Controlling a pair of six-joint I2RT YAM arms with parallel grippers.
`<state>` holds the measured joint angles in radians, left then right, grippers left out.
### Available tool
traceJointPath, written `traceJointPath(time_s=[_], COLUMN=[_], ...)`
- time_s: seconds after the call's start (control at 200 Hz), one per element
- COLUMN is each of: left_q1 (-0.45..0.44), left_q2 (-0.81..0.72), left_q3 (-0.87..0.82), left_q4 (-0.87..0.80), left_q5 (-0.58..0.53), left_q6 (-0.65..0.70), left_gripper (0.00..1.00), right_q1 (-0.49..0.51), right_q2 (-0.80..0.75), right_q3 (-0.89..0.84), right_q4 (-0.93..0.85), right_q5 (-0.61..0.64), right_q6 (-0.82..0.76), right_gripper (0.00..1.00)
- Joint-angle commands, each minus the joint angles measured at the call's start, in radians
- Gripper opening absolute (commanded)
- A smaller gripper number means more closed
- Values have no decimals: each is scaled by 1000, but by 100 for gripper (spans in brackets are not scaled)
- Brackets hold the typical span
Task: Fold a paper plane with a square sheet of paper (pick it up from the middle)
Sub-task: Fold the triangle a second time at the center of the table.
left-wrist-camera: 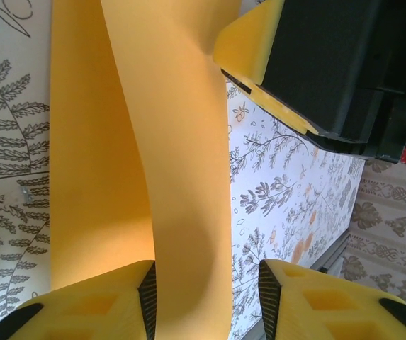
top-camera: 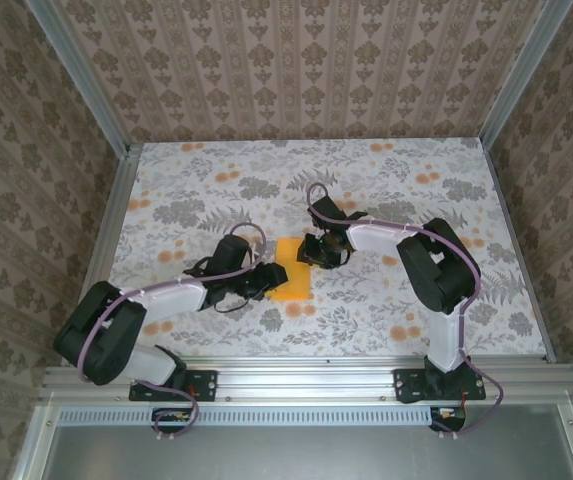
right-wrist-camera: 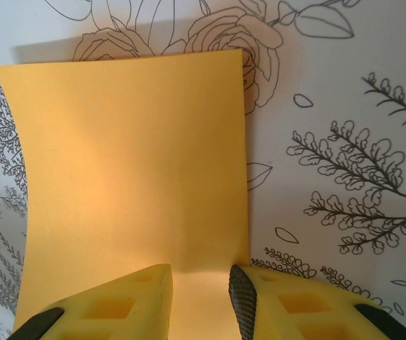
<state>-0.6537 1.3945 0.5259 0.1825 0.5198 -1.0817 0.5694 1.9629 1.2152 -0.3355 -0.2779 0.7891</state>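
From above, the square sheet of paper [top-camera: 290, 272] lies on the floral table [top-camera: 396, 190], and both arms meet over it. The left gripper [top-camera: 269, 281] is at the sheet's near-left side, and the right gripper [top-camera: 316, 250] is at its far-right edge. This view gives only a flat orange patch, too small to read the fingers. The left wrist camera adds more: a long flap of the sheet rises off the layer beneath and runs up between the jaws. Those jaws are spread partway. One pad [left-wrist-camera: 148, 297] is against the flap, while the other pad [left-wrist-camera: 268, 297] stands clear, with tablecloth showing in the gap. At the far end of the sheet a yellow finger [left-wrist-camera: 249, 42] of the other arm sits down on the paper. The right wrist camera looks toward that end of the sheet. Its fingers [right-wrist-camera: 241, 301] are apart, with the sheet filling the space between them, though I cannot tell whether they press it or hover. The sheet's left side curls upward there, and its right edge lies flat on the table.
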Motion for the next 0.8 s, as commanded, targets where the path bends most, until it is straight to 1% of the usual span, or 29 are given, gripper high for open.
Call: traceJointPath(time_s=[0.0,0.06,0.2,0.29,0.42,0.58,0.725,0.795], left_q1=[6,8,6,4,3,2,0,-2], left_q2=[-37,-45,-45,-57,-61,-23,18,34], left_q3=[-16,-18,-17,-19,15,29,64,87], left_q4=[-11,-6,59,83,-25,-44,-109,-172], left_q5=[-9,-10,31,38,2,-5,-31,-61], left_q6=[-4,-4,-3,3,40,32,42,51], left_gripper=[42,42,42,42,41,36,28,24], right_q1=[3,3,3,3,3,3,1,-3], right_q2=[74,73,75,76,73,71,55,28], right_q3=[-60,-61,-59,-56,-55,-55,-57,-55], right_q4=[-47,-44,-42,-42,-42,-41,-32,-22], right_q5=[32,31,27,26,25,20,-4,-19], right_q6=[15,18,18,19,18,16,9,-4], right_gripper=[34,34,33,34,34,33,33,32])
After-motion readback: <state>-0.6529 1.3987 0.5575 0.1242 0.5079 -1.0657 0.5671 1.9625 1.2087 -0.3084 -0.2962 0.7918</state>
